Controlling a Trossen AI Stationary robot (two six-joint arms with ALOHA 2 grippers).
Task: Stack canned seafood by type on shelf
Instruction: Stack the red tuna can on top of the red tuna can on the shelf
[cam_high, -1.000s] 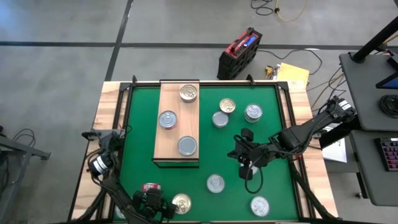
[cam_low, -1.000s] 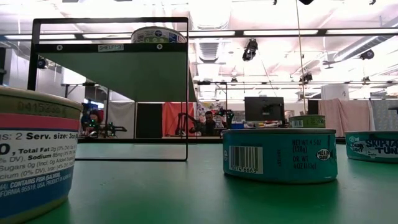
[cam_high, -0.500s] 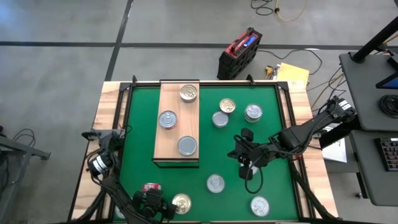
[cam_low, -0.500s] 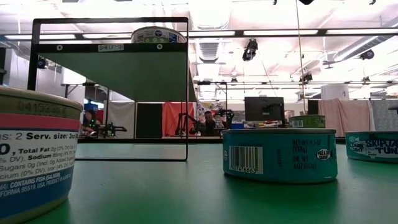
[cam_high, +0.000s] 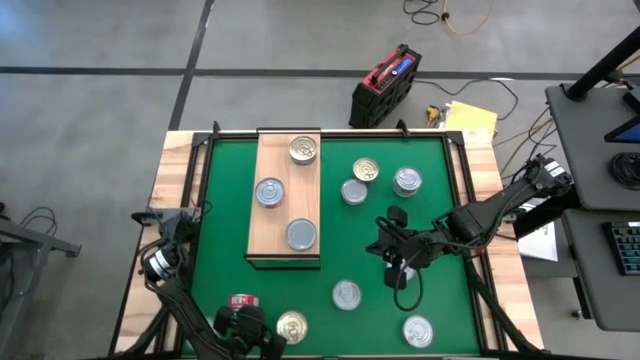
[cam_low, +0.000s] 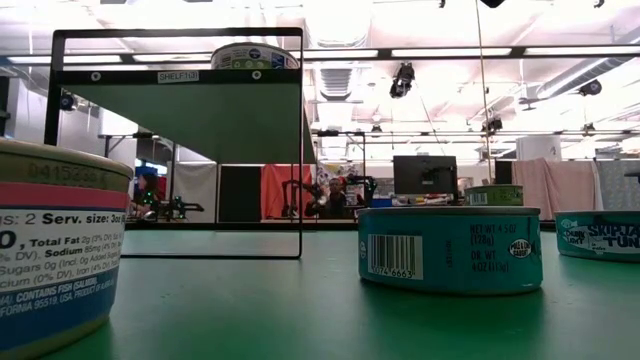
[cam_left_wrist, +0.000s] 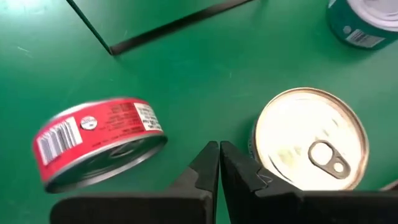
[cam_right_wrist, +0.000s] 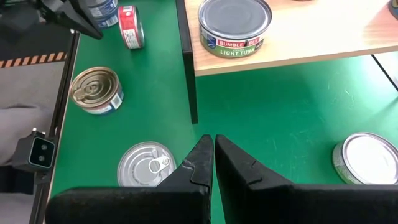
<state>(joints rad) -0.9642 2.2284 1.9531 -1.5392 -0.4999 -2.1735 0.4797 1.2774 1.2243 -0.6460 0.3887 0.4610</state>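
Shelf (cam_high: 285, 190): three tins (cam_high: 269, 191) on top, toward the worktop's far-left side.
Worktop (cam_high: 440, 200): several more tins scattered.
Left end effector (cam_high: 247, 330): clenched, empty, near edge, between red tin (cam_left_wrist: 93, 140) and gold-lidded tin (cam_left_wrist: 311, 149).
Right end effector (cam_high: 383, 246): clenched, empty, mid-worktop.

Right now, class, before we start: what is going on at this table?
A two-armed robot is sorting tins of seafood onto a wooden shelf, where three tins already sit. Neither arm holds anything. The left gripper, shut, hangs low at the table's near edge between a red tin tipped on its side and a gold-lidded tin. The right gripper, also shut, hovers mid-table over the green mat. Several tins still lie loose.
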